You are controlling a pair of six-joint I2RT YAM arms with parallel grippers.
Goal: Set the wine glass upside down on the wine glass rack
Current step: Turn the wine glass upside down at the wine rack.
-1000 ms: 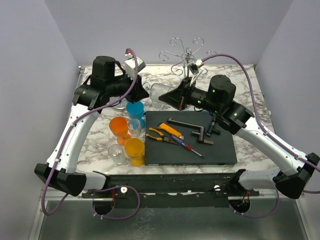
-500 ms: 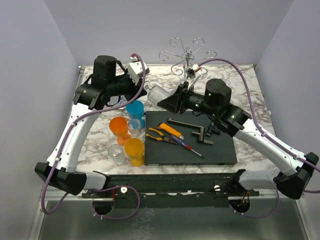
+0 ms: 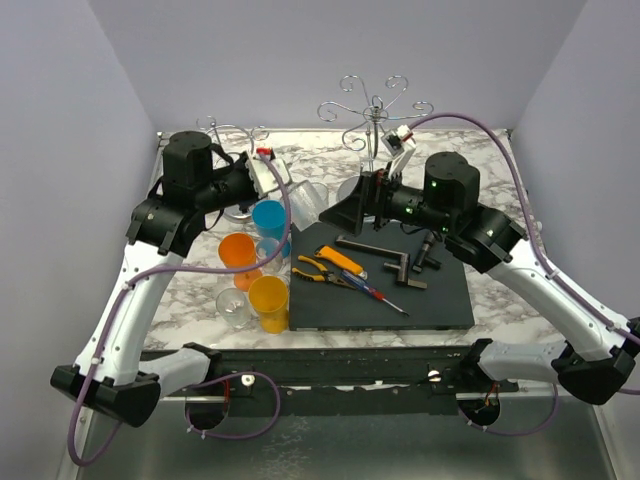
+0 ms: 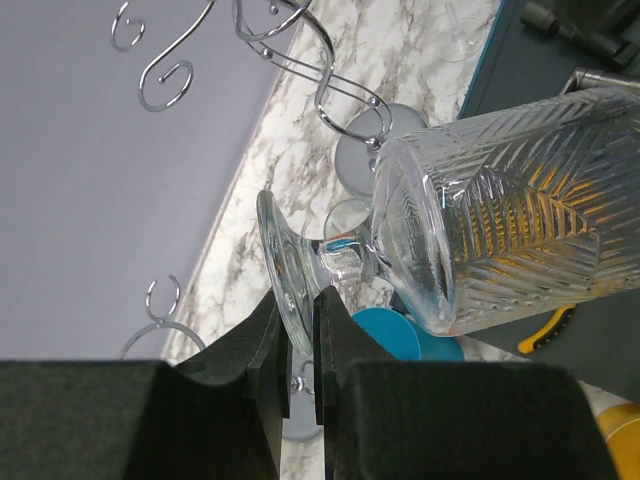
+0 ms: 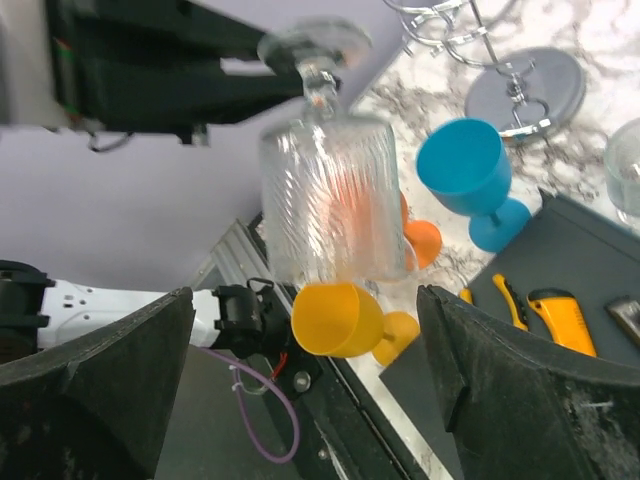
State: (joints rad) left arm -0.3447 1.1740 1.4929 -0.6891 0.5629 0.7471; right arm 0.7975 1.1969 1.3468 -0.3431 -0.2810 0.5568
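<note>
The left arm (image 3: 135, 300) and right arm (image 3: 545, 285) had white links and round black joint housings. A purple cable (image 3: 470, 118) trailed behind each wrist, and green lights (image 3: 428, 184) glowed just behind the right's black fingers (image 5: 100, 380).

A white tabletop veined with a grey marble pattern (image 3: 195, 285) fills the middle of the overhead view. Behind its far edge rises a plain, pale lavender-grey back wall (image 3: 330, 50). Matching plain side walls stand to the tabletop's left (image 3: 60, 200) and right (image 3: 590, 130), closing it in on three sides. A black bar (image 3: 340, 365) runs along the tabletop's near edge, and below that edge lies a dull grey brushed-metal surface (image 3: 330, 440). The light is soft and even, leaving only faint shadows on the marble and a slightly brighter patch high on the back wall.
</note>
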